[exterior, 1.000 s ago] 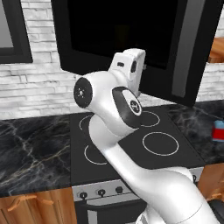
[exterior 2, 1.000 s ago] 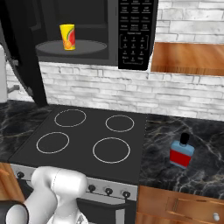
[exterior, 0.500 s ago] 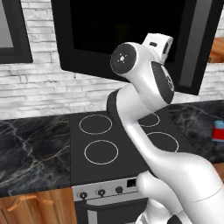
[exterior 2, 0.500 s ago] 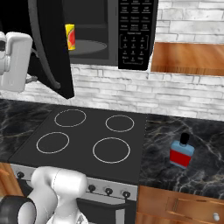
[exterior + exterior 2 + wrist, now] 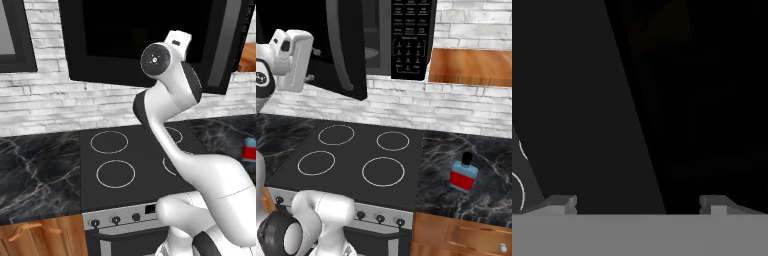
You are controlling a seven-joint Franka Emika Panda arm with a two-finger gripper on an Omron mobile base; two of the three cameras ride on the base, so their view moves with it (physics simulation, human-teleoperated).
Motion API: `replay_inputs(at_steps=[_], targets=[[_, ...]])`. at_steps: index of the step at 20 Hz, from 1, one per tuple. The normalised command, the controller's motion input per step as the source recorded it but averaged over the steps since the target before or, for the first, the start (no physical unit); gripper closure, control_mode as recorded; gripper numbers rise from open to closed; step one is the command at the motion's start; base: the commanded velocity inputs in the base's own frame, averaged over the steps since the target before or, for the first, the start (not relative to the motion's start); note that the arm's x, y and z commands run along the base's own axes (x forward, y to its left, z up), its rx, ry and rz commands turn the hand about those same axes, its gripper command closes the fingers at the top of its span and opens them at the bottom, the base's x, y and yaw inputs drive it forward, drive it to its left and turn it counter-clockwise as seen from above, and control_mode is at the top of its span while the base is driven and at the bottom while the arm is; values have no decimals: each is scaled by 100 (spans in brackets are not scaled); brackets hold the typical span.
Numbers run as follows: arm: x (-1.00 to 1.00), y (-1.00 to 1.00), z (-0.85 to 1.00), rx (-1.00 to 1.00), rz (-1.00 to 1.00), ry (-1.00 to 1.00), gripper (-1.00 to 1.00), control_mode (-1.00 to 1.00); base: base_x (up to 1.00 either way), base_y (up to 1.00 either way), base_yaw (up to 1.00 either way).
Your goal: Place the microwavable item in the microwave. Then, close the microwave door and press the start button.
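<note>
The microwave (image 5: 411,35) hangs above the stove, its keypad panel on the right. The microwave door (image 5: 348,50) stands partly swung in, its curved handle bar along the near edge. Past that edge a strip of the grey turntable (image 5: 378,52) shows. The microwavable item is hidden behind the door. My gripper (image 5: 312,64) is open with nothing in it, and its tips are against the door's outer face. In the hand view the dark door (image 5: 587,100) lies close in front of my open gripper (image 5: 639,205). In the left base view my hand (image 5: 178,39) is up at the door (image 5: 110,40).
A black cooktop (image 5: 351,155) with several ring burners lies below the microwave. A blue-and-red bottle (image 5: 463,172) stands on the dark marble counter to its right. A wooden cabinet (image 5: 471,65) sits right of the keypad. White brick wall behind.
My hand has swept rightward against the door, and the door has swung further toward shut. The yellow cup, in sight a second ago, is now covered by the door.
</note>
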Motion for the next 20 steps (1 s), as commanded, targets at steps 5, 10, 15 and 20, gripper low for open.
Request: replay_inputs(at_steps=[5,10,15,20], targets=[[75,0,0,5,13,-2,-100,-100,0,0,0],[89,0,0,9,11,0,-100,-100,0,0,0],[83,-2,0,7,12,0,-100,-100,0,0,0],[72,0,0,4,13,0,-100,-100,0,0,0]])
